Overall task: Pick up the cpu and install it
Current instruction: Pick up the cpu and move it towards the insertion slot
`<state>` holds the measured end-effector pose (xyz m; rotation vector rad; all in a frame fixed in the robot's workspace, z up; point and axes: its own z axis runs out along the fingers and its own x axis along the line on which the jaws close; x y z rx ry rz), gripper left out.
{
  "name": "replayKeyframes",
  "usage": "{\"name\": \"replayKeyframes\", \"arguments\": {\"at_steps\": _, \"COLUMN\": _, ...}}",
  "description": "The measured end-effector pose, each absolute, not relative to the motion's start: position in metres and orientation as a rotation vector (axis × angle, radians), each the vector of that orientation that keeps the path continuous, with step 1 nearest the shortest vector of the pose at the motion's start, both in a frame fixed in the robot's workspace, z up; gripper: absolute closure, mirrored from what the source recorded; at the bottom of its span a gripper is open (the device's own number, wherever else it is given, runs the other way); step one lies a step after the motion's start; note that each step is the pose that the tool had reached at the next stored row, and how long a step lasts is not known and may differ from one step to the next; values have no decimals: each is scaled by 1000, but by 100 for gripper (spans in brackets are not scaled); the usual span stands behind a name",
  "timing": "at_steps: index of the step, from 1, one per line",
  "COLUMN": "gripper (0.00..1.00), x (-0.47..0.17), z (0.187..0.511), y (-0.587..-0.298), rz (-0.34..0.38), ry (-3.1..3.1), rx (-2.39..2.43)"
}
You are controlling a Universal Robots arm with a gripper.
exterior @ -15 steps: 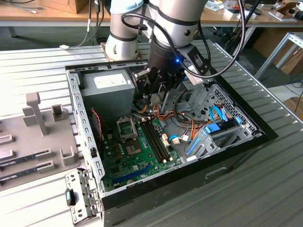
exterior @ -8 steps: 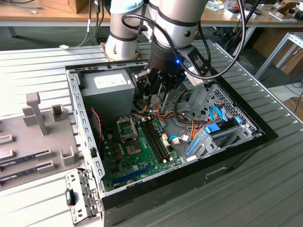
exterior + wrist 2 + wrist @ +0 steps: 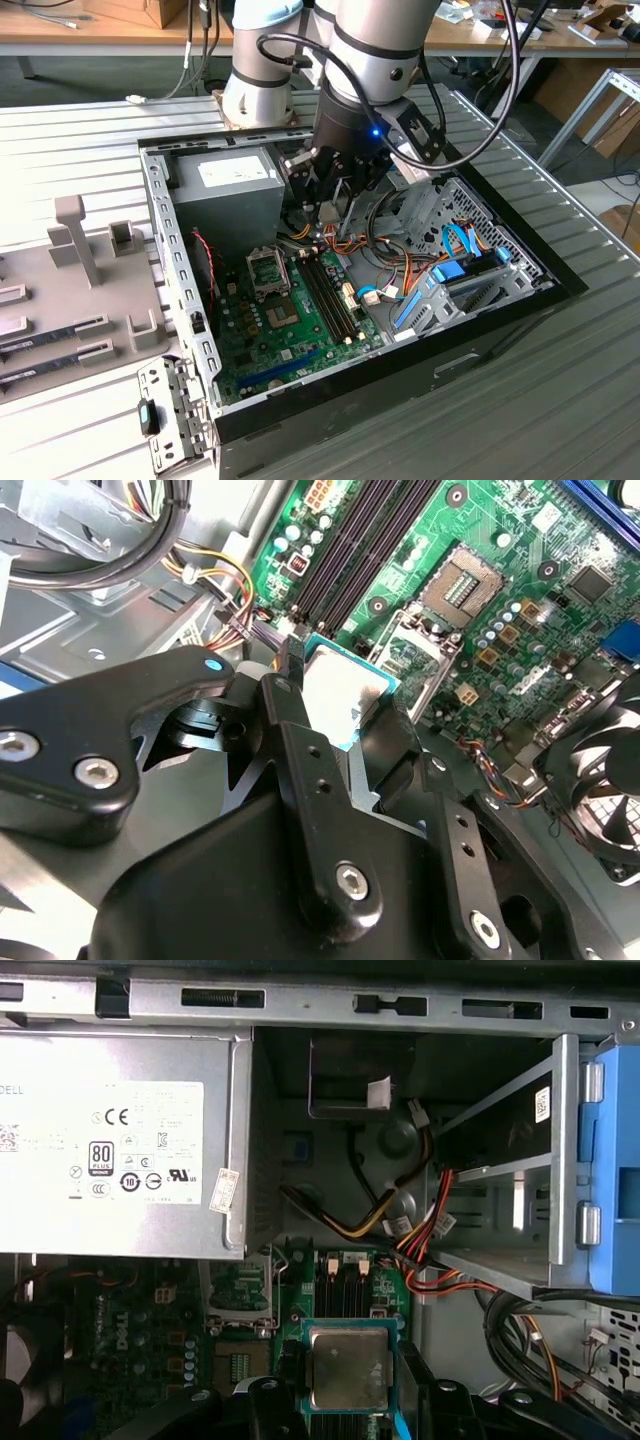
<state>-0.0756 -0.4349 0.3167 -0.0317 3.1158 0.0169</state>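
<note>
The arm is at the carrying step. Its fingers (image 3: 285,705) pinch the cpu (image 3: 348,1368) by two edges and hold it flat in the air inside the open computer case (image 3: 160,215). It hangs over the green board (image 3: 250,345), near the open socket (image 3: 465,580) but not in it. I think setting it in calls for lining it up square, level and gentle.

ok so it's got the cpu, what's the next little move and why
Probably shift the cpu sideways until it is squarely over the socket, and only then lower it. The gripper is shut on the chip, but in both wrist views it hangs over the memory slots, off to one side of the socket, which looks open and bare.
</note>
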Motion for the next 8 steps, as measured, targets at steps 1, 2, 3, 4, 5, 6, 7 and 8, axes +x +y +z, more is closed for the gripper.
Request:
{"name": "replayKeyframes", "arguments": {"at_steps": 1, "gripper": 53, "x": -76, "z": 316, "y": -435, "rz": 17, "ry": 3116, "rx": -32}}
{"name": "replayKeyframes", "arguments": {"at_steps": 2, "gripper": 53, "x": -76, "z": 316, "y": -435, "rz": 17, "ry": 3116, "rx": -32}}
{"name": "replayKeyframes", "arguments": {"at_steps": 3, "gripper": 53, "x": -76, "z": 316, "y": -436, "rz": 17, "ry": 3116, "rx": -32}}
{"name": "replayKeyframes", "arguments": {"at_steps": 4, "gripper": 53, "x": -76, "z": 316, "y": -436, "rz": 17, "ry": 3116, "rx": -32}}
{"name": "replayKeyframes", "arguments": {"at_steps": 5, "gripper": 53, "x": -76, "z": 316, "y": -436, "rz": 17, "ry": 3116, "rx": -32}}
{"name": "replayKeyframes", "arguments": {"at_steps": 6, "gripper": 53, "x": -76, "z": 316, "y": -436, "rz": 17, "ry": 3116, "rx": -32}}
{"name": "replayKeyframes", "arguments": {"at_steps": 7, "gripper": 53, "x": -76, "z": 315, "y": -437, "rz": 17, "ry": 3116, "rx": -32}}
{"name": "replayKeyframes", "arguments": {"at_steps": 8, "gripper": 53, "x": -76, "z": 315, "y": -437, "rz": 17, "ry": 3116, "rx": -32}}
